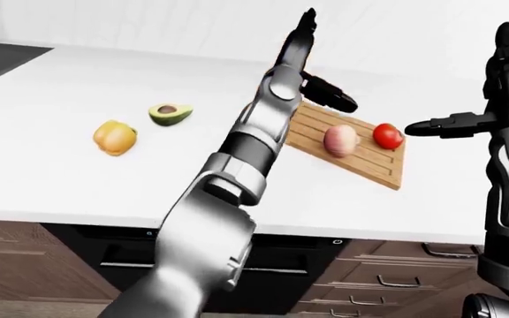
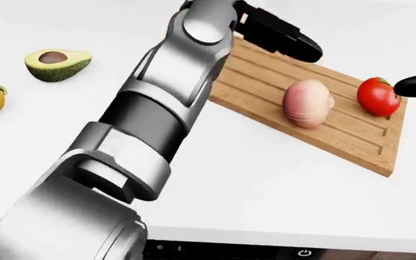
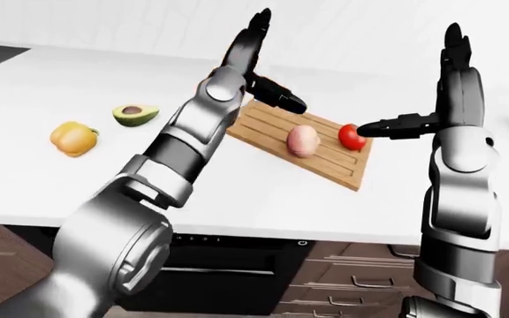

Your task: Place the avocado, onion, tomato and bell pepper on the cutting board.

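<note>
Now your left robot hand (image 1: 312,63) is lifted above the cutting board (image 2: 352,138) with fingers spread, holding nothing. Onion (image 2: 307,103) and tomato (image 2: 376,96) lie on it. Next, reach toward 9 o'clock for the avocado (image 2: 55,63); the bell pepper (image 1: 115,137) waits beyond on the desk (image 2: 85,108).

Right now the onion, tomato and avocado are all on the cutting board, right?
Not quite. Only the onion and tomato are on the cutting board. The head view shows the avocado lying on the counter, off to the left.
</note>
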